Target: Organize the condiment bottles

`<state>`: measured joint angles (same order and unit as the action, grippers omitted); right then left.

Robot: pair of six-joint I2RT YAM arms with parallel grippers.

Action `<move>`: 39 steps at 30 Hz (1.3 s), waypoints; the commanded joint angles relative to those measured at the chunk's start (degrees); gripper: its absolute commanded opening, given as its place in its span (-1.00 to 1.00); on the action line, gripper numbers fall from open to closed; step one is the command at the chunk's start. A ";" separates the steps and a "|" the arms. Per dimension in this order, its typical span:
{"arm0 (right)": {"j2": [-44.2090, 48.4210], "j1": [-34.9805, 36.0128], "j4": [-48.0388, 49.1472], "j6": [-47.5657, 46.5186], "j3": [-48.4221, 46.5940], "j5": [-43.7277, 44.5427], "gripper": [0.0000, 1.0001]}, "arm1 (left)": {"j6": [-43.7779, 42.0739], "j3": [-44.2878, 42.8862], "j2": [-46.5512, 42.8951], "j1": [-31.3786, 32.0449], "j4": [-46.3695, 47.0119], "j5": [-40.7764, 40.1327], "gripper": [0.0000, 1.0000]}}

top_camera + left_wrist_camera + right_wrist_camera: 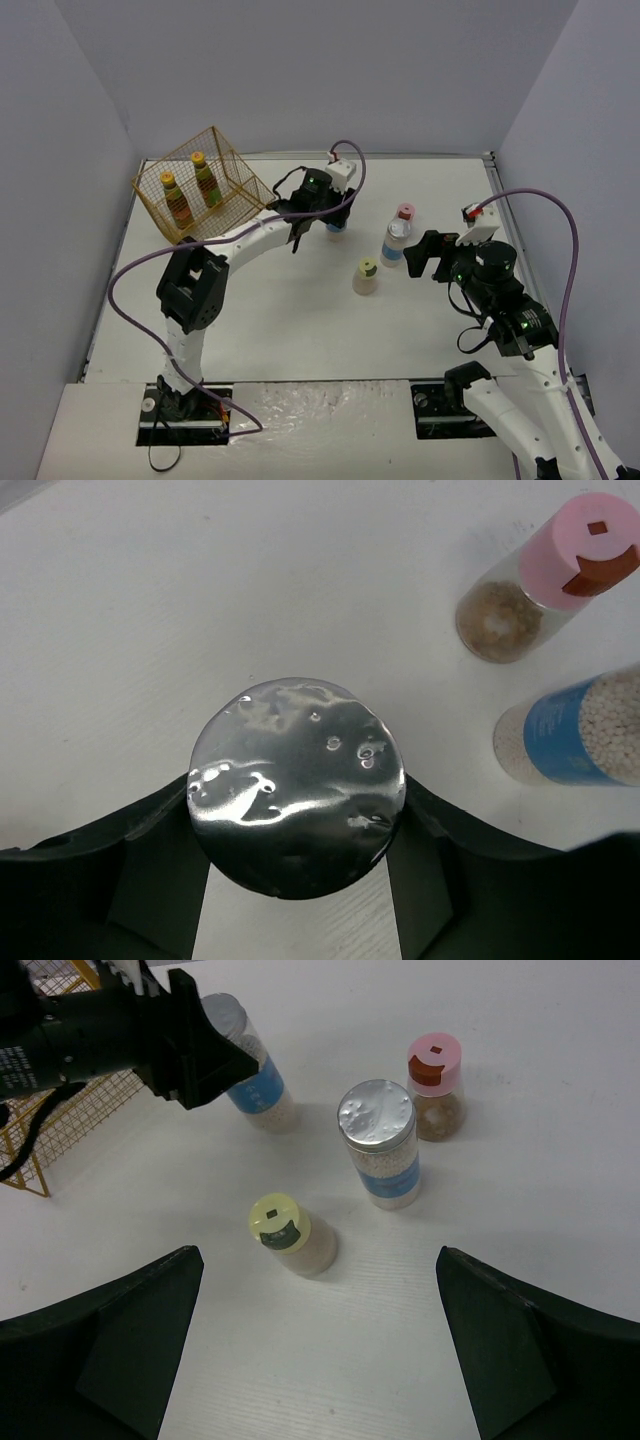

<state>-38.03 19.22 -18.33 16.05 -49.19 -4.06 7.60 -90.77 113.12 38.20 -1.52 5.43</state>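
Silver-lidded bottle [297,805] body hidden under lid, clasped by left tool [298,780]; right tool [317,1252] spread wide.

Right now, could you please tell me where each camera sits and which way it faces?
Top external: above and behind the bases, looking down at the table; both arms show.
Left wrist: looks straight down on a silver-lidded bottle between the left gripper's fingers.
Right wrist: looks down and forward at the green-capped bottle and neighbours; right gripper's open fingers below.
All share the pink-capped bottle.
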 commanded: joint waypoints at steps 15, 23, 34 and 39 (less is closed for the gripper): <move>-0.39 0.64 3.18 -0.41 -0.64 -2.69 1.00 | 5.67 0.08 -27.05 -11.74 -6.17 -35.10 -0.82; 0.11 0.57 3.30 -0.41 -0.06 -2.80 1.00 | 8.80 -1.09 -23.16 -17.45 -3.21 -38.43 -0.89; 0.86 0.64 3.30 -0.33 1.19 -2.37 1.00 | 11.89 -1.41 -18.90 -21.13 -1.36 -37.31 -0.90; 0.63 0.55 3.30 -0.23 1.33 -2.36 1.00 | 13.83 -1.38 -16.55 -21.40 -2.21 -36.90 -0.89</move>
<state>-36.95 19.29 -18.29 16.06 -47.95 -5.96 19.01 -88.18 96.88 17.26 -9.26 -30.36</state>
